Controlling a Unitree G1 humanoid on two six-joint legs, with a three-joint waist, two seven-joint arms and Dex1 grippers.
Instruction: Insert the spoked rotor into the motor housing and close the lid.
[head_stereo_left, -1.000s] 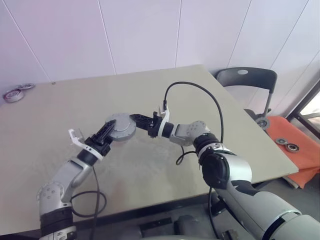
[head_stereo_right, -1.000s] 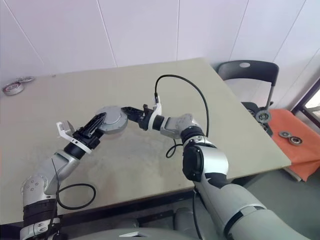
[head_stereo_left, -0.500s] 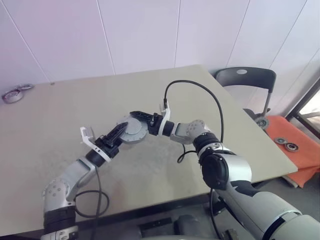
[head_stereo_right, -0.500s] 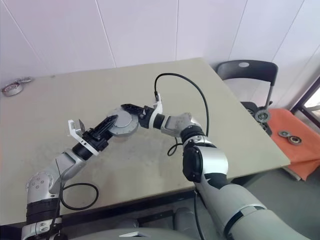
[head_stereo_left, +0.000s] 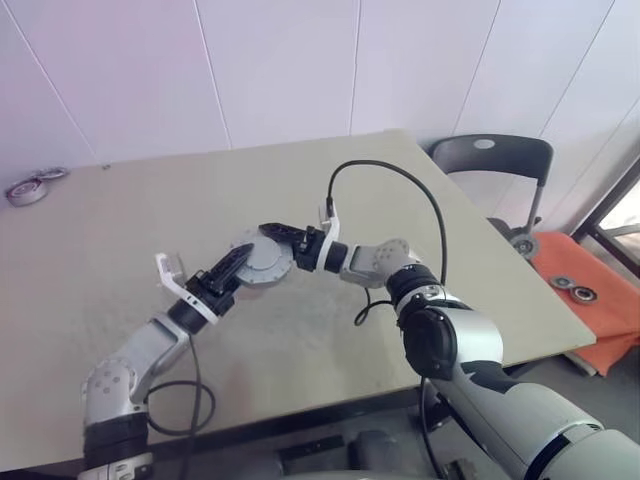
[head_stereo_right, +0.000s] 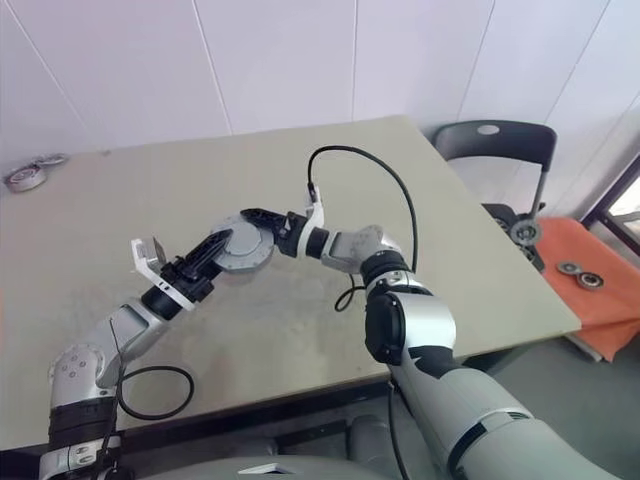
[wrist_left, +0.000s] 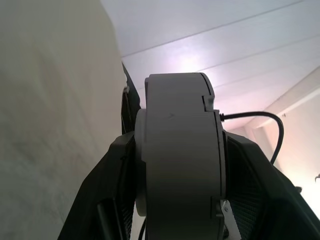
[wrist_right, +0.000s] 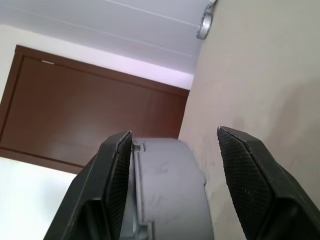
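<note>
The scene is bright and evenly lit, a soft daylight with a faint lilac tint on the wall panels (head_stereo_left: 280, 70). Shadows on the table (head_stereo_left: 90, 240) are weak and soft-edged; a pale one lies below the housing and hands, toward the front edge. There is no hard glare on the tabletop. The head views are fairly sharp in the middle and softer toward the corners, where straight lines bend slightly. In the left wrist view the grey housing (wrist_left: 180, 160) is close and blurred, with a bright bloom on the wall behind it. In the right wrist view the fingers (wrist_right: 250, 175) are soft, and a washed-out white patch sits at the lower corner.
</note>
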